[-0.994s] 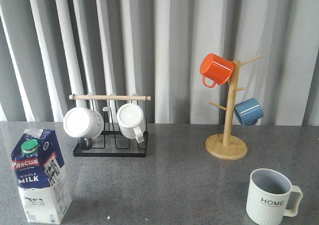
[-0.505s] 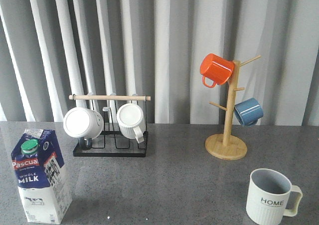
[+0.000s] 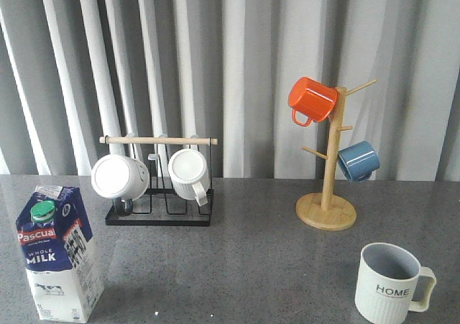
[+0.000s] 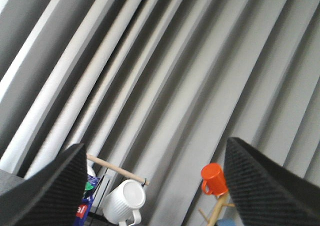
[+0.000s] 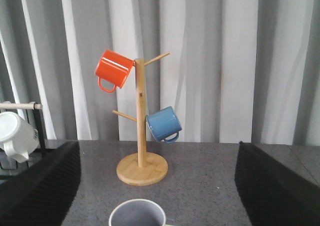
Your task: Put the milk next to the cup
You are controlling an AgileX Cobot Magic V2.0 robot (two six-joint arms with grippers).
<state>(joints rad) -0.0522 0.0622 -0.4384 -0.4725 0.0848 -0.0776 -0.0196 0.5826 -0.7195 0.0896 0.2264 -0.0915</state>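
Here, the milk (image 3: 59, 252) is seen standing upright on the grey table (image 3: 244, 259), well to the left of the wooden mug tree (image 3: 328, 173), which is taken as the landmark; the carton's green cap (image 3: 43, 210) faces forward above the red band. The cup (image 3: 392, 284) is set upright in front of the tree and slightly to its right, with its handle turned away to the right and the "HOME" lettering facing the camera; milk and cup are well apart, on opposite sides of the table. An orange mug (image 3: 312, 100) is hung from an upper peg on the tree's left, and a blue mug (image 3: 358, 160) from a lower peg on its right. To the left of the tree, and behind the milk, a black wire rack (image 3: 159, 213) with a wooden bar (image 3: 158, 141) is found, and two white mugs (image 3: 119, 176) are held on it on their sides. Neither arm is shown in the front view. In the left wrist view the left gripper (image 4: 155, 186) is seen with its dark fingers (image 4: 262, 186) spread wide apart, nothing between them, the tilted curtain (image 4: 165, 75) filling the frame. In the right wrist view the right gripper (image 5: 157, 186) is likewise shown with fingers (image 5: 37, 186) wide apart and nothing held, the tree seen between them and the cup's rim just visible in front of it.
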